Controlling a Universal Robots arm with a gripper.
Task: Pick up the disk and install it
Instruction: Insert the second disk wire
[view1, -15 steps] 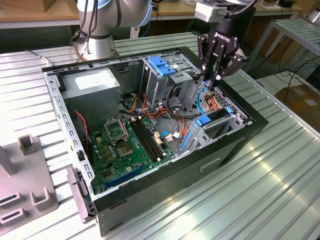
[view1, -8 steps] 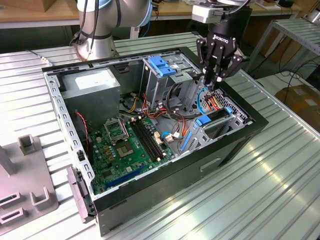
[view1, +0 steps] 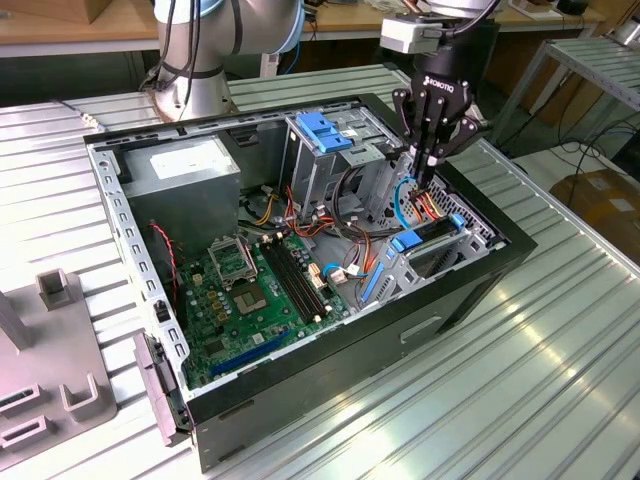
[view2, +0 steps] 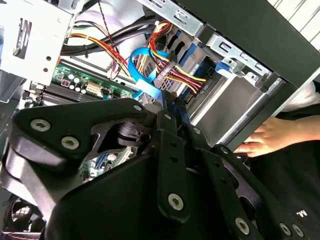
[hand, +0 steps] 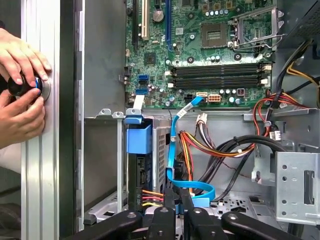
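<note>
One closed claw (view1: 428, 178) pinches something thin at the seated disk's (view1: 432, 232) cabled edge.

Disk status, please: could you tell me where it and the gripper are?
Gripper low among cables beside the disk. Disk seated in its bay, cabled. Person's hands outside the case.

My black two-fingered gripper (view1: 428, 178) reaches down into the open black computer case (view1: 330, 360) on the ribbed metal table (view1: 560, 370), fingertips drawn together just above the blue-railed silver disk (view1: 432, 236) seated beside the green motherboard (view1: 260, 290).
</note>
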